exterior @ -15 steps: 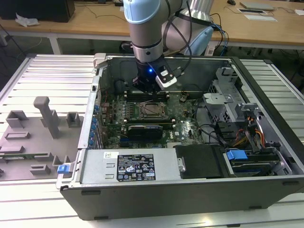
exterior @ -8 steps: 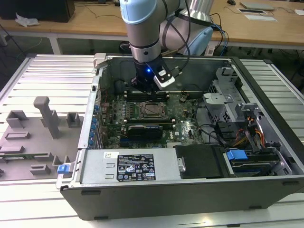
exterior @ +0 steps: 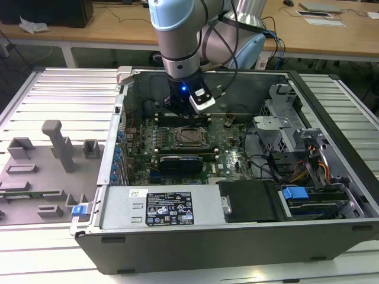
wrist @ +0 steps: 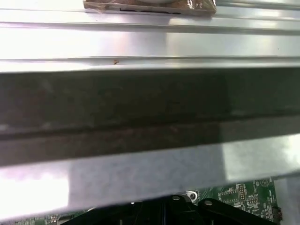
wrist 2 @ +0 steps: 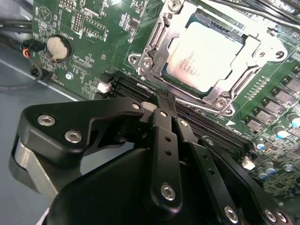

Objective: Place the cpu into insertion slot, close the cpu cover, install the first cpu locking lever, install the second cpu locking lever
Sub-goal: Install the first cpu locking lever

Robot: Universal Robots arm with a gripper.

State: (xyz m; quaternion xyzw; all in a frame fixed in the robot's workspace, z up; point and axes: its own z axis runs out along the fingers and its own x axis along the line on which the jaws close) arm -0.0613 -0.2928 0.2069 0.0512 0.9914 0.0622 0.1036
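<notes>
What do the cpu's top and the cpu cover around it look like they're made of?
The cpu: pale silver-grey metal top, matte look, soft diffuse glare, probably plated metal. The cpu cover: thin stamped sheet metal, shinier silver, with bright glints along its bent edges; likely steel, though the alloy can't be told.

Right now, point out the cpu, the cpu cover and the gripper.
the cpu (wrist 2: pixel 205 55): second wrist view, middle of its silver top.
the cpu cover (wrist 2: pixel 156 52): second wrist view, frame bar beside the cpu.
the gripper (wrist 2: pixel 161 100): second wrist view, its black front tip.
</notes>
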